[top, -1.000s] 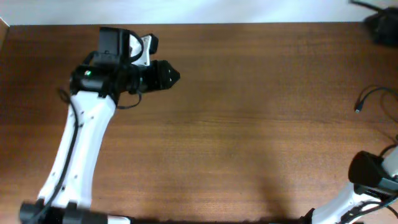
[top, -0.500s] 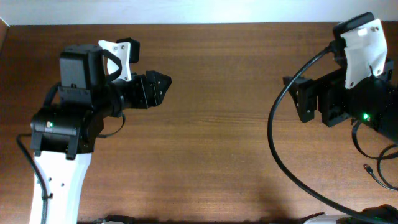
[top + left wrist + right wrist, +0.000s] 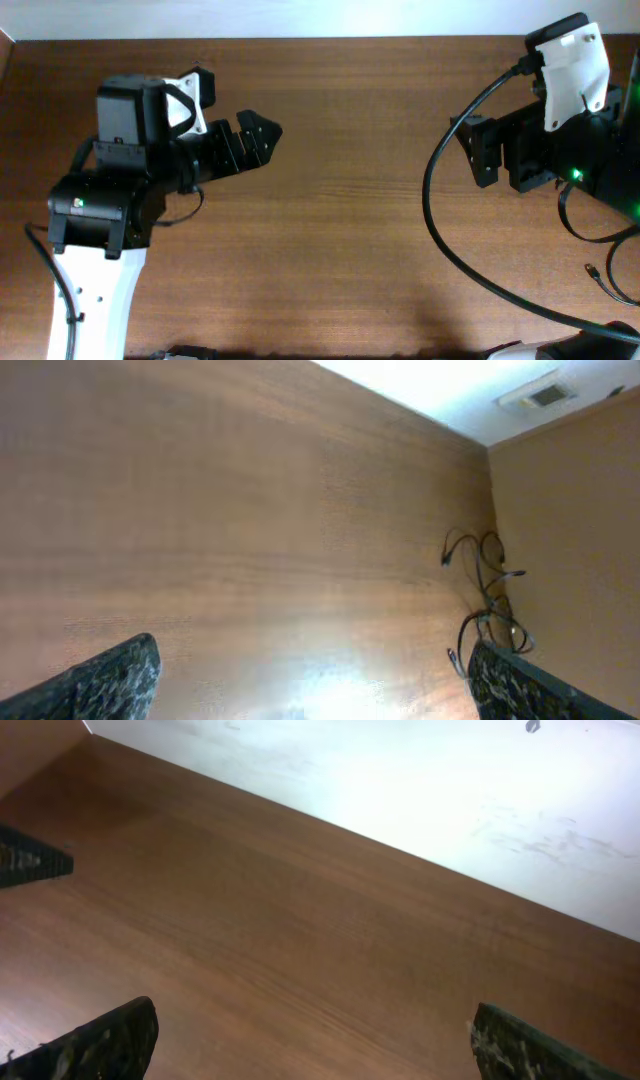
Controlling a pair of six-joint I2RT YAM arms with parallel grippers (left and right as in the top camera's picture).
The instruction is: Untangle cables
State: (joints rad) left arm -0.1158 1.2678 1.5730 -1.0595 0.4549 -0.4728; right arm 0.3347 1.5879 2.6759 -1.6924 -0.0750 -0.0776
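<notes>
The cables are thin black cords with small plug ends, lying in a loose tangle at the far right of the left wrist view. Overhead, only one thin cord with a plug shows at the lower right; the right arm covers the others. My left gripper hovers over the left of the table, pointing right. It is open and empty, and its fingertips stand wide apart. My right gripper faces left from the right side, open over bare wood, with nothing between its fingertips.
A thick black arm cable loops from the right arm across the table's right part. The wooden table ends at a white wall along its far edge. A dark finger tip shows at the left edge of the right wrist view.
The right gripper has come in from the upper right corner and now covers the spot where the cables lay. The left arm pulled back slightly. Both grippers opened wide.
</notes>
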